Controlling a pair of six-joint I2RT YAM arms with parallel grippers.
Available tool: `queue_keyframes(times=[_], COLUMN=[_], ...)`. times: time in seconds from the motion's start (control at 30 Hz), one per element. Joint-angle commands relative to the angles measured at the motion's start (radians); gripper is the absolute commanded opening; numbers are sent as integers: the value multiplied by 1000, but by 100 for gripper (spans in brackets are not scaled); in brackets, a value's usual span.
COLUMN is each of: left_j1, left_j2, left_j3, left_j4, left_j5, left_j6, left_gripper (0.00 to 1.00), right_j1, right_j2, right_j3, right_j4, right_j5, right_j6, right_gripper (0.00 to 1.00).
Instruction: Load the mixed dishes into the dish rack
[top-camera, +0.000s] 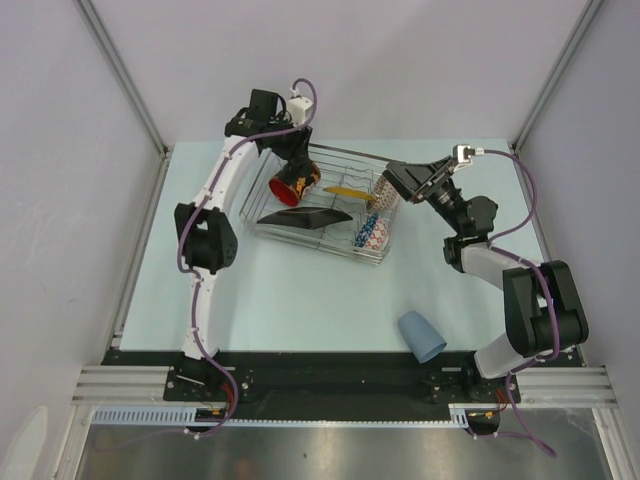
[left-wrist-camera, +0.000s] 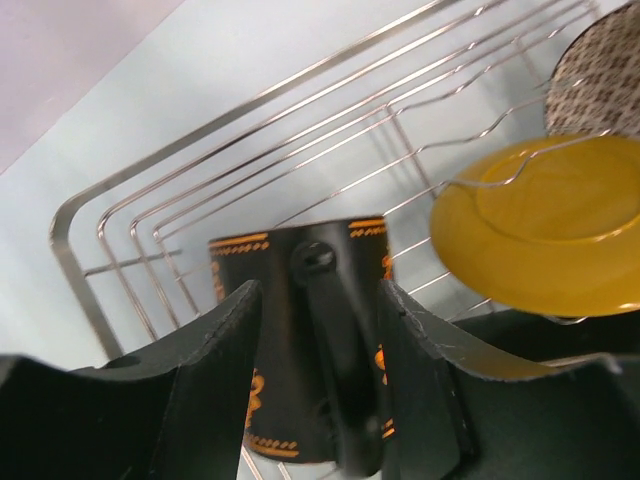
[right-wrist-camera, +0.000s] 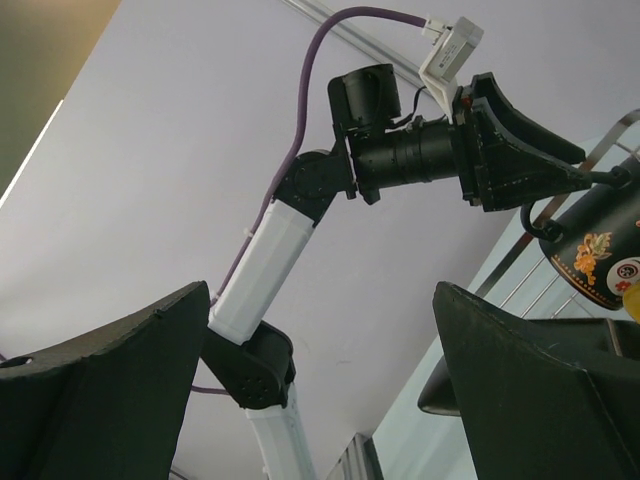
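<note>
**Left fingers flank the mug at the rack's far left corner**

Fingers (left-wrist-camera: 215, 400) of the left gripper (top-camera: 290, 165) stand part spread, one on each side of the handle of the dark mug (left-wrist-camera: 300, 330). There is a gap between each finger and the handle. Whether they press on the mug's body cannot be told. The mug is tilted, with its red inside turned toward the near left. It is at the far left corner of the dish rack (top-camera: 262, 190).

The right gripper (right-wrist-camera: 320, 300) is spread wide with nothing between its fingers. It hovers just beside the rack's right end.

The rack sits slightly askew on the far half of the bench (top-camera: 300, 300), about midway between its left and right edges. The dark square plate (left-wrist-camera: 540, 230) leans among the wires in the middle of the rack, with a separate yellow round plate behind it. The pinkish-beige patterned bowl (top-camera: 383, 190) stands on edge at the rack's far right end. The blue patterned bowl (top-camera: 370, 235) is at the rack's near right corner. The light-blue cup (top-camera: 422, 335) lies on its side on the bench, close to the near edge beside the right arm's base and well apart from the rack.

The bench top is a pale blue-green sheet. A black strip and an aluminium rail (top-camera: 330, 385) run along its near edge and carry both arm bases. Plain pale grey walls (top-camera: 380, 70) close the left, far and right sides and meet at metal corner posts. Purple cables (top-camera: 185, 235) trail along both arms.
</note>
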Motion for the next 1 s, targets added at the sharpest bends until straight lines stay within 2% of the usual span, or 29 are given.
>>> queue_keyframes(times=[0.0,0.3,0.6,0.63,0.7,0.73,0.77,0.87,0.97], left_j1=[-3,-53,-86,-86,-86,-88,-88,-88,-89], left_j2=[0,22,43,46,50,53,54,59,60], left_j3=[61,64,74,74,75,74,75,75,77], left_j4=[-55,-103,-66,-66,-64,-64,-64,-76,-95], left_j5=[-100,-223,-260,-261,-269,-282,-289,-312,-322], left_j6=[105,211,252,261,269,278,287,317,350], left_gripper=[55,51,50,48,37,30,15,0,0], right_j1=[1,-5,-10,-10,-10,-10,-8,-10,-11], right_j2=[-27,-46,-62,-63,-60,-60,-59,-53,-47], right_j3=[-23,-64,-92,-93,-98,-98,-101,-112,-124], right_j4=[52,74,89,91,94,94,95,109,131], right_j5=[-7,5,4,4,4,2,1,1,2], right_j6=[-5,4,14,17,18,21,23,29,40], right_gripper=[100,100,100,100,100,100,100,100,100])
